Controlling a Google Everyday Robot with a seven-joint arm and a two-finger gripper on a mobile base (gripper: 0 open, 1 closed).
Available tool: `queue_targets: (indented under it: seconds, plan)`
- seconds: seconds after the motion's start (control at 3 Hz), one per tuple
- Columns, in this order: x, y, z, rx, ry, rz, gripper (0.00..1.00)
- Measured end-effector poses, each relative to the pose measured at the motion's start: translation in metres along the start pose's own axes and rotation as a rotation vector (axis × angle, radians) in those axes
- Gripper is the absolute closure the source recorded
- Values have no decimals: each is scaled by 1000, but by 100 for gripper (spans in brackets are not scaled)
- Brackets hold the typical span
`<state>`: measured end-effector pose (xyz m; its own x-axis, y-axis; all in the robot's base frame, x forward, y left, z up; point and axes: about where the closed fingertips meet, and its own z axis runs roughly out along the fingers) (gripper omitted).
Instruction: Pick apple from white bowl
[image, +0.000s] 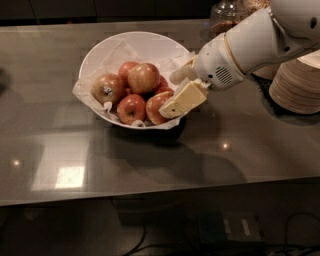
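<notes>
My gripper (170, 95) sits at the white bowl's (100, 50) right rim.
Fingers spread, holding nothing, the near one overlapping the apple (156, 104); the sticker (106, 90) on the left apple (107, 86) is unreadable.

A single view is given, taken from above and in front of the near edge of the worktop (240, 150) and angled down toward its far edge. Both edges are framed, while the left and right ends are cut off. The white bowl (137, 37) is caught close, left of centre, and the gripper (172, 94) is seen at its right rim, reaching in from the far right corner.
</notes>
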<state>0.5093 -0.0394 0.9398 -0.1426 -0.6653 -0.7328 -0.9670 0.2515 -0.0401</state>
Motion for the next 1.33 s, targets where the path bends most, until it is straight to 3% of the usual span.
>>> queue_targets:
  seconds: [0.67, 1.0, 1.33]
  plan:
    - [0, -3, 1, 12, -1, 12, 1]
    - [0, -4, 5, 9, -1, 17, 0]
    - [-2, -4, 16, -5, 6, 25, 18]
